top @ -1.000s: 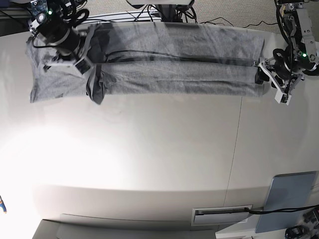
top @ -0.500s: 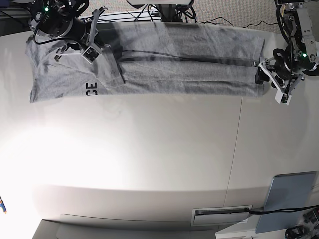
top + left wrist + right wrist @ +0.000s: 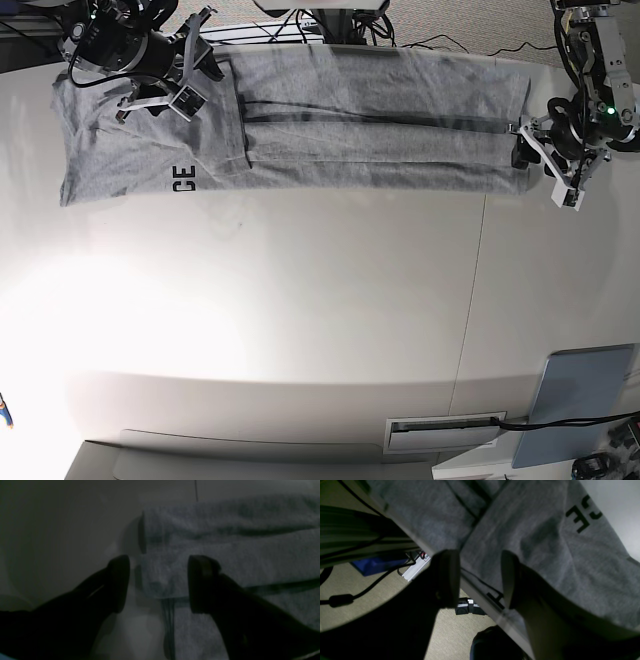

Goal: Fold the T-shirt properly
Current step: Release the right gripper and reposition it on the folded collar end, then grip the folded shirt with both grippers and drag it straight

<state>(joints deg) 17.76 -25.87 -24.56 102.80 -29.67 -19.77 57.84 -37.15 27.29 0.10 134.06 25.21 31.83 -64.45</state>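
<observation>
The T-shirt [image 3: 350, 125] was seen stretched as a long grey band along the far edge of the white table [image 3: 320, 330] in the base view, its sides folded inward so that lengthwise creases ran across it. On the end at that view's left, black block letters [image 3: 183, 178] were shown near the front edge of the cloth, and a folded flap lay over the fabric just beside them.

The right gripper [image 3: 196, 62] was found above that lettered end, close to the table's far edge. In the right wrist view its jaws were spread apart with nothing between them; one finger [image 3: 448, 577] was seen over the table's rim, with floor and cables [image 3: 370, 585] behind it, and the other over the grey cloth. The same black letters [image 3: 583, 513] were visible on the fabric beyond.

The left gripper [image 3: 540, 150] was placed at the opposite end of the shirt, at the base view's right. In the dim left wrist view its jaws were also held wide, straddling the folded end of the shirt [image 3: 165, 577], one finger [image 3: 120, 582] over bare table and the other over cloth; no fabric was clamped.

A flat blue-grey panel [image 3: 585, 400] was seen at the table's near right corner, well apart from the shirt.
</observation>
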